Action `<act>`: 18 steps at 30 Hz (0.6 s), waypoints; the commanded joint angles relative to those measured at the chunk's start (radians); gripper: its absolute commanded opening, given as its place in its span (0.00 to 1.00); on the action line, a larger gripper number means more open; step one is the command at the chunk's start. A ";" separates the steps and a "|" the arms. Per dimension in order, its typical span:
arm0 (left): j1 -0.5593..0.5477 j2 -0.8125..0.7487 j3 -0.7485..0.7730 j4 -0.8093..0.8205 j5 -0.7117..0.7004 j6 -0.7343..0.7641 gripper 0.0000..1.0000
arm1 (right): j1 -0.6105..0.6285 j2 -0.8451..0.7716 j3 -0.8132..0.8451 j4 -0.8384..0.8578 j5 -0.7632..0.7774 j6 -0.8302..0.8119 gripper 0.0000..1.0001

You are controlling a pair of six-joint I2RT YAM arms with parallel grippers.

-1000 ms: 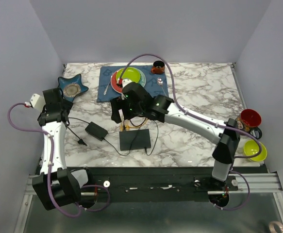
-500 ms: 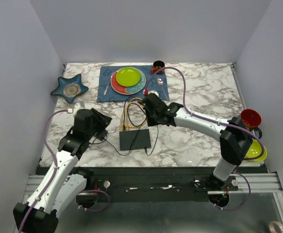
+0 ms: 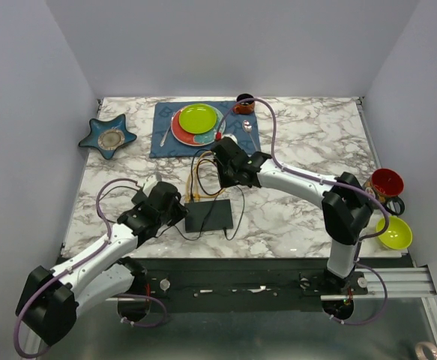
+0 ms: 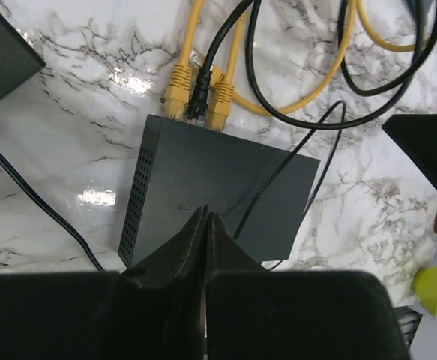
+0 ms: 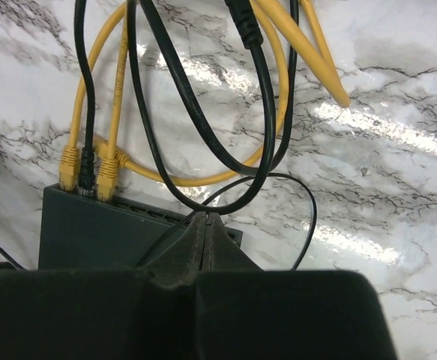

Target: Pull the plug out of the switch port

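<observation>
Both shut, empty: left hand [image 4: 205, 215] over the switch [image 4: 203, 176], seemingly to brace it, right hand [image 5: 205, 217] facing the plugs [image 5: 88, 172].

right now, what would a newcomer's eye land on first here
The black switch at the middle of the table, with two yellow plugs and a black plug between them in its far edge. The left gripper, shut, hangs over its top, and the right gripper, shut, above the looped yellow and black cables.
</observation>
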 commanded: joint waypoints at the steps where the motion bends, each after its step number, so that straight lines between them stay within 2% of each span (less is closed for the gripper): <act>1: -0.025 0.050 -0.042 0.015 -0.043 -0.040 0.07 | -0.002 0.033 -0.051 0.013 0.004 0.016 0.01; 6: -0.051 0.073 -0.062 -0.016 -0.035 -0.045 0.01 | -0.002 0.048 -0.090 0.031 0.004 0.031 0.01; 12: -0.120 0.010 -0.106 -0.025 -0.044 -0.080 0.00 | -0.002 0.082 -0.099 0.044 -0.002 0.041 0.01; 18: -0.219 0.102 -0.137 0.021 -0.044 -0.129 0.00 | -0.002 0.126 -0.111 0.056 -0.012 0.054 0.01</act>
